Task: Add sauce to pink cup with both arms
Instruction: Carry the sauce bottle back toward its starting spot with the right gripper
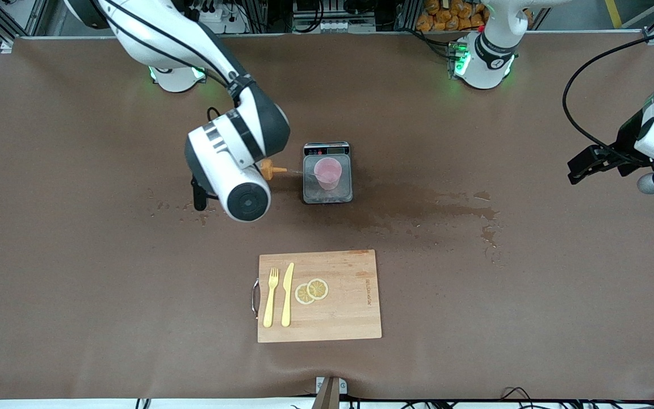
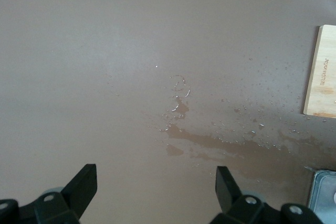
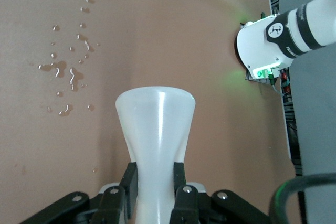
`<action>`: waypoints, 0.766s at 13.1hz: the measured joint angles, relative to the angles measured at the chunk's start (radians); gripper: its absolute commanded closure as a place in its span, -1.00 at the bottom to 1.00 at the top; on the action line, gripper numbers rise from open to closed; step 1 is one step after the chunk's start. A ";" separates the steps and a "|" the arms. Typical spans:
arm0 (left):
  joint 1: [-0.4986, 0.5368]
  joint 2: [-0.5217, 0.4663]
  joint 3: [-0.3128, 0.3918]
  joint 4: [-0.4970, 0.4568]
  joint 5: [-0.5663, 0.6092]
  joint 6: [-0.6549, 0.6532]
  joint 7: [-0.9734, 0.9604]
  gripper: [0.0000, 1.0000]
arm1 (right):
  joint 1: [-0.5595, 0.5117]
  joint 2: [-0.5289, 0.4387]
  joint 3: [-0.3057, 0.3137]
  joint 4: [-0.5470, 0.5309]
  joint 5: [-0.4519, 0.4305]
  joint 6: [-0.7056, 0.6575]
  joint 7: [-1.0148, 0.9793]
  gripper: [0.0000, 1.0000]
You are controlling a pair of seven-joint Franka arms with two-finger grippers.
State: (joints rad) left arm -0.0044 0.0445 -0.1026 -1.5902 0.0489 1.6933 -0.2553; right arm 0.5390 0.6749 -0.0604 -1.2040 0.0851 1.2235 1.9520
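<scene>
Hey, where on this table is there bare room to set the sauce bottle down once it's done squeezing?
Dry bare table lies between the cutting board and the right arm's end. Crowded: around the scale holding the pink cup, where the right gripper squeezes the sauce bottle. A puddle spreads from the scale toward the open left gripper.

L tool (image 2: 152, 192) open; R tool (image 3: 156, 182) clamped.

Squeezed sauce bottle (image 3: 156, 145) level, nozzle toward upright pink cup (image 1: 327, 172)
</scene>
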 measured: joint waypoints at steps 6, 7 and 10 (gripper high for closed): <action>-0.003 0.000 -0.001 -0.006 -0.001 0.000 0.000 -1.00 | -0.267 -0.057 -0.005 0.011 0.158 -0.069 -0.368 0.38; -0.004 0.000 -0.001 -0.008 -0.001 0.000 0.000 -1.00 | -0.298 -0.058 -0.005 0.011 0.169 -0.079 -0.415 0.38; -0.004 0.003 -0.001 -0.010 -0.001 0.000 0.000 -1.00 | -0.363 -0.058 -0.004 0.010 0.185 -0.095 -0.566 0.35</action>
State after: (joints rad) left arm -0.0087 0.0477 -0.1040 -1.6000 0.0476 1.6931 -0.2553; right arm 0.1756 0.6165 -0.0647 -1.1943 0.2704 1.1281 1.3861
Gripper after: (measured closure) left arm 0.000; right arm 0.687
